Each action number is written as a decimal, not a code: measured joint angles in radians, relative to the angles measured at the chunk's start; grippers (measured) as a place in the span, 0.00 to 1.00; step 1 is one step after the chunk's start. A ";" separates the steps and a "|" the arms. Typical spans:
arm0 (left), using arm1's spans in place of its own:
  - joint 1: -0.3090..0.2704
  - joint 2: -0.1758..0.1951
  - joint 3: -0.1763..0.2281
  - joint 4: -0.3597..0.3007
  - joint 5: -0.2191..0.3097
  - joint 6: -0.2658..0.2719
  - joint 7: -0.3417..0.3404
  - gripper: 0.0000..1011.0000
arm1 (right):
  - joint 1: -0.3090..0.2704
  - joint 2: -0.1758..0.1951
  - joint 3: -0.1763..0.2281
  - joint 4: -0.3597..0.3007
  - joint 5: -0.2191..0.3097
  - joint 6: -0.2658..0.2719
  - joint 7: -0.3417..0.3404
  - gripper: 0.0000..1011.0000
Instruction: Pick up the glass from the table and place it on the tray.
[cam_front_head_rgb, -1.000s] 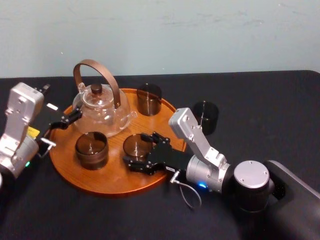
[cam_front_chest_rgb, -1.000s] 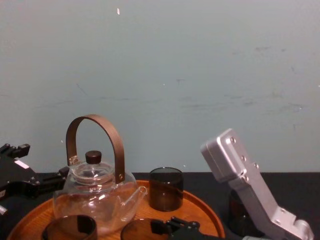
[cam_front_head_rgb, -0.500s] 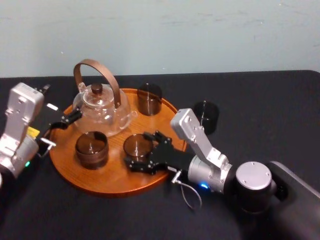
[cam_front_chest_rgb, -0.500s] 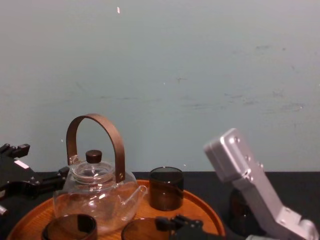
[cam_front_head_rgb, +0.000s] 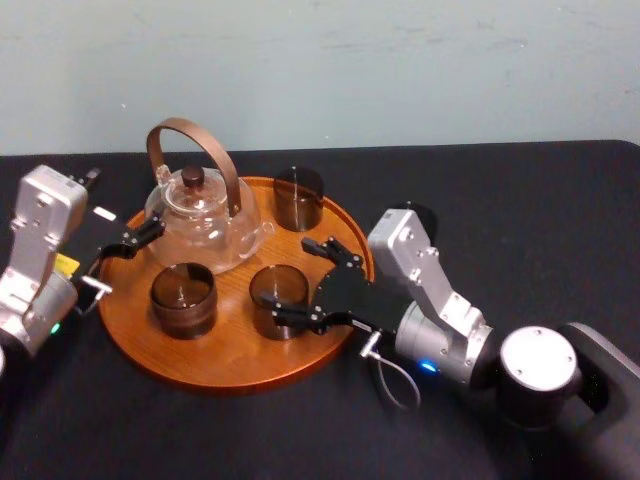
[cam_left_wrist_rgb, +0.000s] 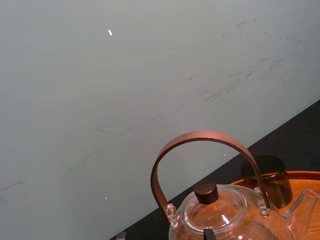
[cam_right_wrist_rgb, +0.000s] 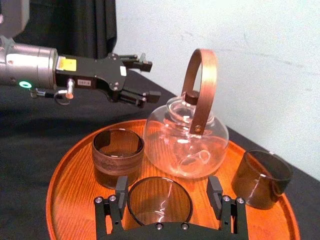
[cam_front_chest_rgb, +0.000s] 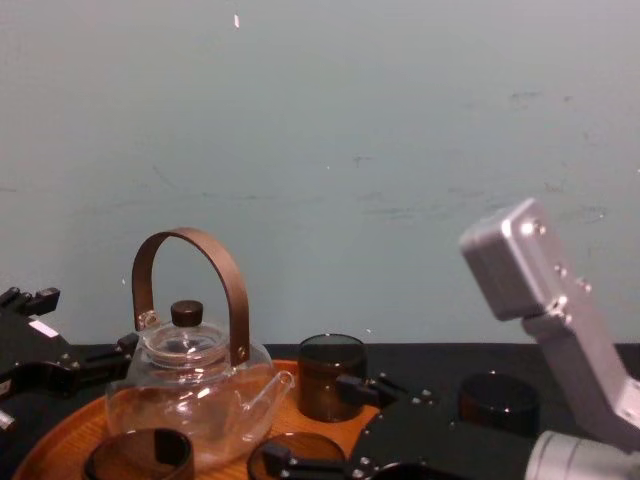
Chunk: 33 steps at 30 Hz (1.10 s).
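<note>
Across the surface: table (cam_front_head_rgb: 540, 220) draped in plain black cloth, spreading wide under everything.
Room: pale blue-green wall (cam_front_head_rgb: 400, 70) right behind, scuffed here and there.
Writing: yellow sticker (cam_right_wrist_rgb: 66, 64) on the left arm (cam_front_head_rgb: 35, 250), print too small to read.
Left gripper (cam_right_wrist_rgb: 151, 78): hovering at the left rim of the tray (cam_front_head_rgb: 225, 350), just beside the teapot (cam_front_head_rgb: 200, 225), fingers spread with nothing between them.
Tray: round, orange-brown wood, low rim, sitting on the cloth centre-left.
Teapot: clear glass, brown hoop handle, dark knob on the lid. It stands at the back left of the tray, and I cannot tell whether it holds liquid.
Left glass (cam_front_head_rgb: 183, 297): dark, squat, upright on the tray in front of the teapot.
Glass (cam_front_head_rgb: 277, 292): and there it is, upright on the tray's wood just right of the left glass, grain showing through its bottom.
Back glass (cam_front_head_rgb: 298, 198): dark, upright near the tray's far rim, right of the teapot.
Right gripper (cam_front_head_rgb: 286, 275): low over the tray's right side, fingers parted either side of the glass, released.
Far glass (cam_front_chest_rgb: 498, 402): dark, on the cloth off the tray, behind the right arm (cam_front_head_rgb: 440, 300).
</note>
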 joint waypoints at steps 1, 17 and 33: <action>0.000 0.000 0.000 0.000 0.000 0.000 0.000 0.99 | -0.005 0.003 0.003 -0.008 0.000 -0.001 0.000 0.99; 0.000 0.000 0.000 0.000 0.000 0.000 0.000 0.99 | -0.151 0.099 0.094 -0.162 0.063 -0.034 -0.013 0.99; 0.000 0.000 0.000 0.000 0.000 0.000 0.000 0.99 | -0.255 0.156 0.246 -0.164 0.109 -0.039 -0.076 0.99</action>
